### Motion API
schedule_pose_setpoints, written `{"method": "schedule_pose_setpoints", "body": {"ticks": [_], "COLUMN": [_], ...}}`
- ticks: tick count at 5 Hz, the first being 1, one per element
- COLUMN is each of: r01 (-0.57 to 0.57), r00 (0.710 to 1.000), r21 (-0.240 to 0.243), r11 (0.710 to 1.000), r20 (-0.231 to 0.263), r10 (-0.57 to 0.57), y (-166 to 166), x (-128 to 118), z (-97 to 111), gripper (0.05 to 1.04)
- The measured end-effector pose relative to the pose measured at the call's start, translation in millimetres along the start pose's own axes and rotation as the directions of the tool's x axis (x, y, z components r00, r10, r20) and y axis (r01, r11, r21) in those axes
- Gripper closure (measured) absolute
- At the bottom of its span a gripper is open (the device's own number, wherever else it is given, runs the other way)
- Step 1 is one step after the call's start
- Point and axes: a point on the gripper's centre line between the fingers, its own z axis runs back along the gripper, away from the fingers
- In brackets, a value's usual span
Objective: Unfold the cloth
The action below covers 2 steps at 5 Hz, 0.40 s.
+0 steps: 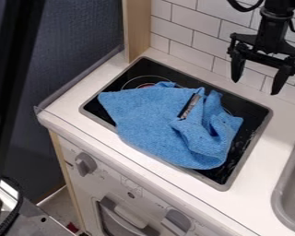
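The black gripper (256, 87) hangs at the upper right, in front of the tiled wall, above and to the right of the cloth. Its two fingers are spread wide with nothing between them. A blue cloth (144, 113) lies on the black stovetop (255, 115). The left part of the cloth is spread fairly flat, while the right part is bunched in folds. A dark strip with a light edge, perhaps a label, shows near the cloth's upper middle. Folds hide parts of the right side.
A grey sink (288, 193) is set in the white counter (261, 203) at the right edge. White wall tiles (199, 46) and a wooden post (136, 30) stand behind the stove. Knobs (85, 163) sit on the front panel below.
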Motion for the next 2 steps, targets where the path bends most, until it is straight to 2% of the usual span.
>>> {"method": "schedule_pose_setpoints", "body": {"ticks": [1,2], "r01": [-0.005,-0.063], "r00": [0.998,0.994], "r21": [0.013,0.016], "r11": [1.000,0.998], "r20": [-0.055,-0.091], "r10": [0.006,0.064], "y": [2,19], "x": [-8,-18], "z": [-19,-27], "gripper": [0.083,0.083]}}
